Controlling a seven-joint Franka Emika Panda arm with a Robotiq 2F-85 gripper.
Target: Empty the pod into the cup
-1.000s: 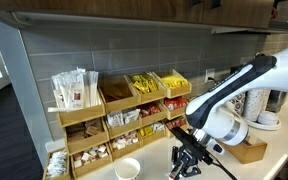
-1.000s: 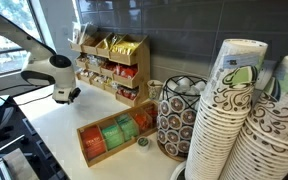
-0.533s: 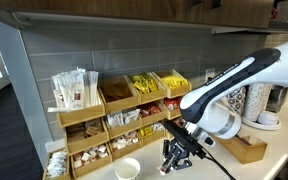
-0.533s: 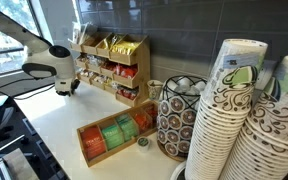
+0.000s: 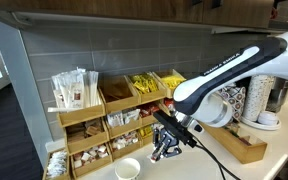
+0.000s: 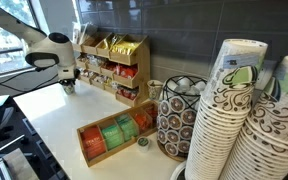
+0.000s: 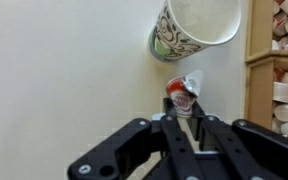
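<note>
A small white cup (image 5: 127, 169) with a pale cream inside stands on the counter in front of the wooden organiser. In the wrist view the cup (image 7: 198, 22) is at the top, and a dark swirl pattern shows on its outer wall. My gripper (image 7: 184, 116) is shut on a small red and white pod (image 7: 184, 95) whose foil lid is peeled up. The pod is held a little short of the cup's rim, not over it. In both exterior views the gripper (image 5: 165, 148) (image 6: 68, 84) hangs low over the counter beside the cup.
A wooden organiser (image 5: 112, 120) with bins of sachets and pods stands against the wall close behind the cup. A wooden tea box (image 6: 117, 137), a wire pod holder (image 6: 176, 118) and tall stacks of patterned cups (image 6: 234, 120) stand further along the counter.
The gripper has carried the pod across the counter towards the organiser and the cup, and it now hangs right next to the cup.
</note>
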